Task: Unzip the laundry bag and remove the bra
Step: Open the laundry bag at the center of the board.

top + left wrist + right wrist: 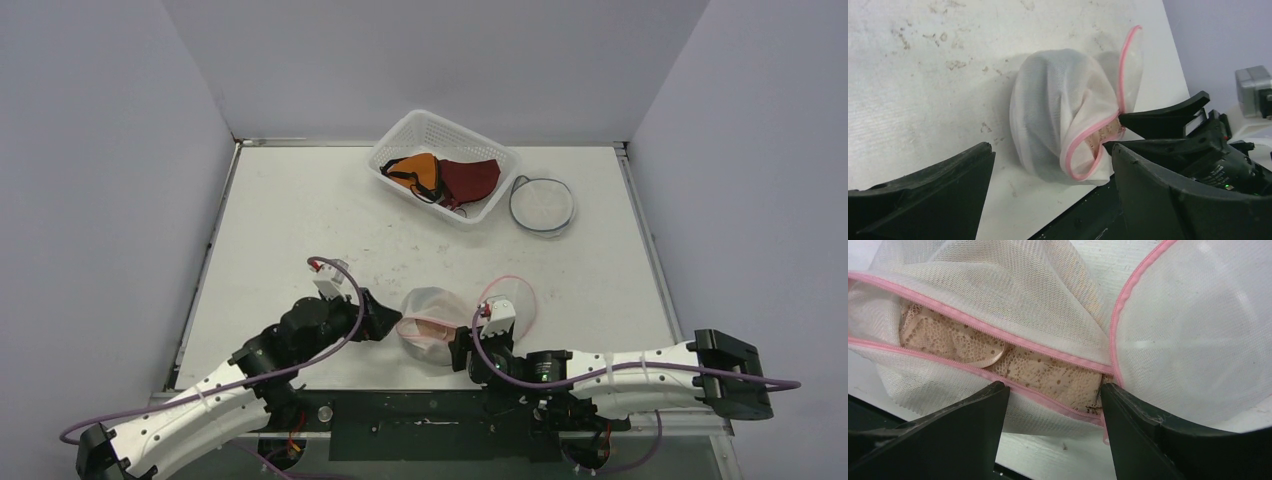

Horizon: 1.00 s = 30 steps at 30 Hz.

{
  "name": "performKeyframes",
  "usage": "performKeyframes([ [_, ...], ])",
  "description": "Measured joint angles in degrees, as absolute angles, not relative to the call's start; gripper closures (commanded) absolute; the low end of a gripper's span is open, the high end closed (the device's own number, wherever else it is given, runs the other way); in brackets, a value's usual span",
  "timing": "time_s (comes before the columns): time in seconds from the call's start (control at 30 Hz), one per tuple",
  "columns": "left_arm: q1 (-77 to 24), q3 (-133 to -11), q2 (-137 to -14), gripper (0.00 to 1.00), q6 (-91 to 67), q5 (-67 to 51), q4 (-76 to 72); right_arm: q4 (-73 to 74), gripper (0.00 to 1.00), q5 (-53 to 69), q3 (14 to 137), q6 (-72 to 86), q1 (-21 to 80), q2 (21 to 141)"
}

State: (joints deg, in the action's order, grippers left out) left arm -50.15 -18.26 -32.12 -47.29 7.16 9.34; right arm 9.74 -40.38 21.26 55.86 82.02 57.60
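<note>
Right tool (1053, 389) at laundry bag (998, 295)

Table (290, 220), near centre: laundry bag (432, 325) lying between left gripper (390, 320) on its left and right gripper (457, 345) on its right, bra (1048, 372) inside it at the unzipped opening; far centre: basket (400, 130) holding garments (450, 178), mesh disc (541, 204) just beside it to the right.

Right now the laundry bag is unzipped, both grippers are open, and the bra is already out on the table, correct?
No: the bra lies inside the laundry bag, visible through its open zipper in the right wrist view. Left gripper and right gripper are open.
</note>
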Motion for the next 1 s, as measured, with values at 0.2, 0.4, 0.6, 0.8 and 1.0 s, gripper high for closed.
performKeyframes([
  [0.2,-50.2,-25.7,-36.1,0.10,-41.3,6.8,14.7,12.1,0.32,-38.5,22.3,52.9,80.8,56.3],
  [0.4,-50.3,-38.6,-48.4,0.11,-30.4,0.7,22.8,14.7,0.32,-36.1,22.3,50.4,79.2,53.5],
  [0.6,-54.3,-46.3,-59.4,0.13,-19.8,-2.6,28.5,16.8,0.32,-34.4,22.3,48.7,78.3,50.5],
  [0.8,-58.6,-48.2,-67.3,0.25,-14.2,-2.9,31.0,17.7,0.32,-33.4,22.3,48.2,78.3,48.8],
  [1.0,-58.8,-52.3,-73.6,0.28,-11.5,0.6,32.0,17.8,0.32,-32.9,22.3,47.4,78.3,47.6],
])
